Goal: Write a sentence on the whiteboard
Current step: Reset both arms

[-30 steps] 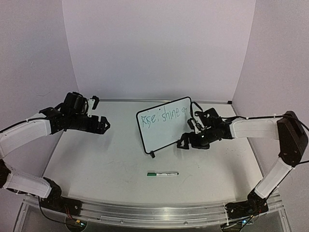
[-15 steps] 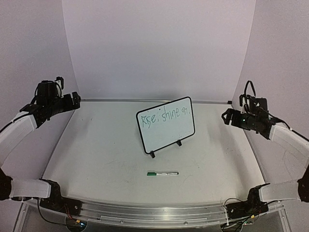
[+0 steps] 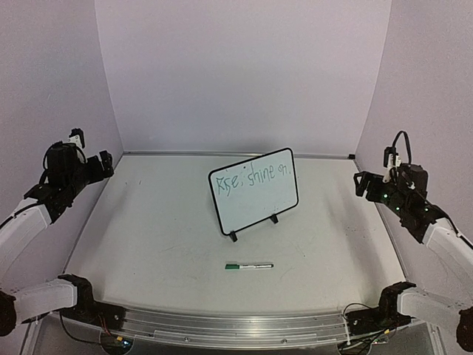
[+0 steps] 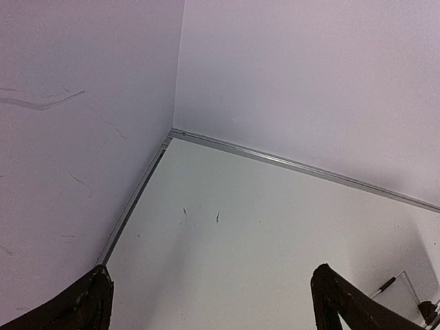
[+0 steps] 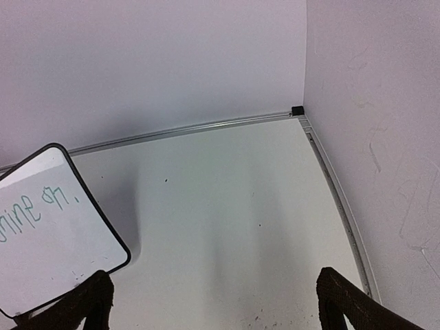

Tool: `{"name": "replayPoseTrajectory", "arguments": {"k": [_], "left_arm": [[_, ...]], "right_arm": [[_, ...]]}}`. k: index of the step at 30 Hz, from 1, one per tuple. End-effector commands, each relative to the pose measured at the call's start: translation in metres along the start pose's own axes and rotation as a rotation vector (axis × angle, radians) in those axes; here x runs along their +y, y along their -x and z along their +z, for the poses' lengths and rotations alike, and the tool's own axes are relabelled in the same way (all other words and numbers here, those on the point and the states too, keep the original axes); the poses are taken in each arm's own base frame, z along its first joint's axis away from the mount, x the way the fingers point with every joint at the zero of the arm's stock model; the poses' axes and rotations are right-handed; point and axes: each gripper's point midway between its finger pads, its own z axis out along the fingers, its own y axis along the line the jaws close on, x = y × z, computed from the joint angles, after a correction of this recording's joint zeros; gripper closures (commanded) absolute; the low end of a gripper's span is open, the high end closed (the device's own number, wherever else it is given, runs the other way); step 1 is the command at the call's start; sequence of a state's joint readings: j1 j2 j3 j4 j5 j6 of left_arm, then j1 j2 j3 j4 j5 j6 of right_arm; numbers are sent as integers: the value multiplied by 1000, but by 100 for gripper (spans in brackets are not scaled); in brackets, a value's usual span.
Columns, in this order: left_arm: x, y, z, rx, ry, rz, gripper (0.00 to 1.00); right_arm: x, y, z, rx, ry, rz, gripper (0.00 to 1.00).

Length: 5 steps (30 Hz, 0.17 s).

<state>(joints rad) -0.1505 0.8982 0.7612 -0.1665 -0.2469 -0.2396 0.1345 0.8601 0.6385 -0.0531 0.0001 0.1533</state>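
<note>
Reading the top view first, we made out the sentence (image 3: 251,180) as one line of thin green handwriting, roughly "Rise, shine", followed by a few smaller marks we could not read with certainty. It ran along the upper part of the whiteboard (image 3: 259,203), which stood on its two small black feet near the middle of the table (image 3: 162,229), turned slightly so that its right end sat farther back. A marker pen (image 3: 249,265) with a green cap lay flat at 6 o'clock from the board, near it but apart from it.

The left gripper (image 3: 92,151) hung at 9 o'clock from the board, over the table's left edge, and the right gripper (image 3: 374,171) at 3 o'clock, over the right edge, both well apart from board and pen.

The right wrist view gave us only the board's right end at 8 o'clock, with the closing letters "ine" and the small marks after them; the pen did not show there. The left wrist view showed bare tabletop and the far left corner, no writing at all. In each wrist view the two dark fingertips stood spread wide with nothing between them.
</note>
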Motion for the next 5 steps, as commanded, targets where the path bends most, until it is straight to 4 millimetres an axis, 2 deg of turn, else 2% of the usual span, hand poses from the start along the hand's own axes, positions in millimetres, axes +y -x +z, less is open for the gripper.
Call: {"name": "replayPoseTrajectory", "arguments": {"k": [1, 5], "left_arm": [[1, 15, -3, -51, 15, -8, 0], [0, 16, -2, -46, 10, -9, 0]], "right_arm": [[-2, 15, -5, -63, -16, -17, 2], [-2, 18, -5, -66, -18, -22, 2]]}}
